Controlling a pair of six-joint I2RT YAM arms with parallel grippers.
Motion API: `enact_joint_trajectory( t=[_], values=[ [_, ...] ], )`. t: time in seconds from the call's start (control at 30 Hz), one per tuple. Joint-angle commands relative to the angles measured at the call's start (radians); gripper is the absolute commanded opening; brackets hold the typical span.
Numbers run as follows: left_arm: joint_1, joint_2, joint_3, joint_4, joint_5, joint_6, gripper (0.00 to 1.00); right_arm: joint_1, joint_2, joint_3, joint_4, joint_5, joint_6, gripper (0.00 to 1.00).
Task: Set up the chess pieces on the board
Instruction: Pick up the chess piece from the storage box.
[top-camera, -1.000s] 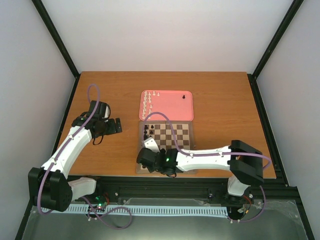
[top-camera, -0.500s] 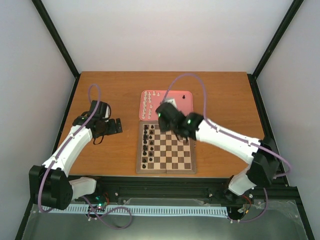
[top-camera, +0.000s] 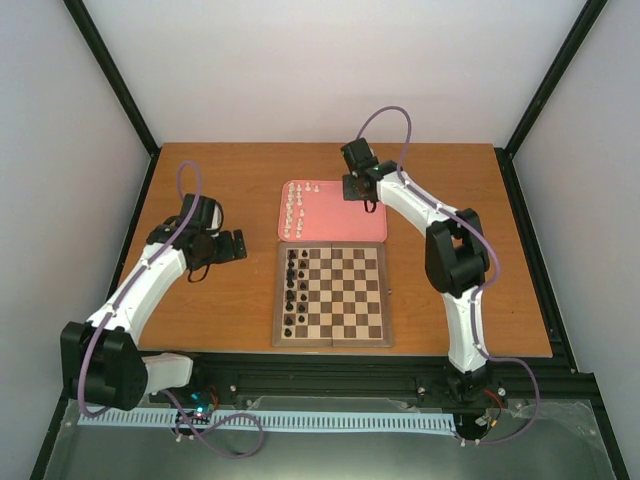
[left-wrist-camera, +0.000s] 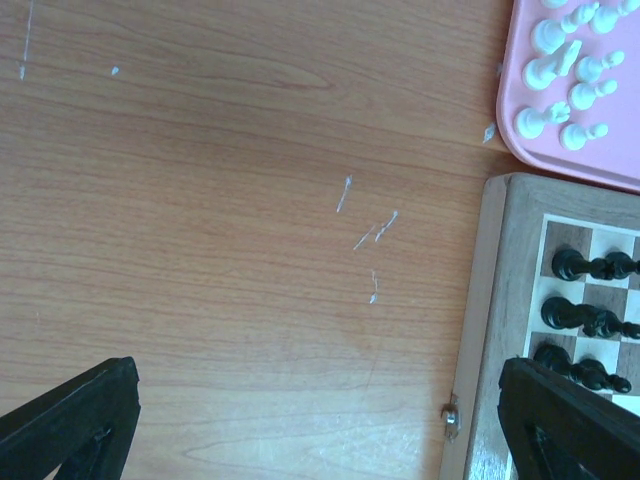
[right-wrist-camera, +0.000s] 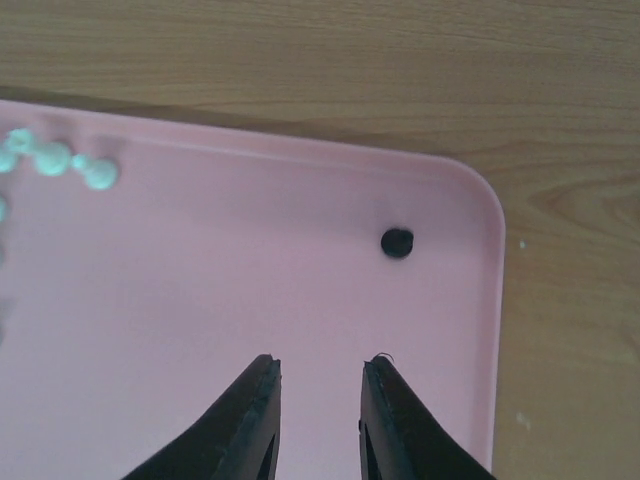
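Observation:
The board (top-camera: 345, 300) lies at the table's near middle, with black pieces (top-camera: 291, 290) in its two left columns; they also show in the left wrist view (left-wrist-camera: 590, 266). Cream-white pieces (top-camera: 294, 205) stand along the left side of the pink tray (top-camera: 335, 222). One black piece (right-wrist-camera: 397, 243) stands alone near the tray's far right corner. My right gripper (right-wrist-camera: 320, 368) hovers over the tray (right-wrist-camera: 220, 300) just short of that piece, jaws a little apart and empty. My left gripper (top-camera: 236, 246) is wide open and empty over bare table left of the board (left-wrist-camera: 482, 330).
The pink tray touches the board's far edge. White pieces (left-wrist-camera: 565, 70) crowd the tray corner close to the board's corner. A small metal clasp (left-wrist-camera: 452, 420) sits on the board's left edge. Black frame posts run along both table sides.
My right arm swung from the board's near left corner, across the board, to the tray's far right corner. The left arm has barely moved.

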Motion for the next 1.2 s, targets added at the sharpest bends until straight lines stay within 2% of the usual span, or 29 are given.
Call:
enact_joint_trajectory(
  t=[0.0,0.13,0.47,0.67,1.17],
  values=[
    [0.003,0.037,0.052,0.032,-0.001,-0.007,1.0,-0.045,0.121,0.139,-0.009,-0.052,-0.069,0.24],
    [0.002,0.093,0.065,0.038,-0.009,-0.005,1.0,-0.065,0.223,0.251,-0.054,-0.043,-0.092,0.23],
    [0.003,0.179,0.085,0.077,-0.001,-0.02,1.0,-0.118,0.335,0.355,-0.086,-0.083,-0.104,0.25],
    [0.003,0.208,0.097,0.083,0.0,-0.018,1.0,-0.131,0.362,0.375,-0.09,-0.07,-0.102,0.28],
    [0.003,0.229,0.104,0.081,-0.007,-0.02,1.0,-0.159,0.426,0.457,-0.118,-0.105,-0.117,0.27]
  ],
)
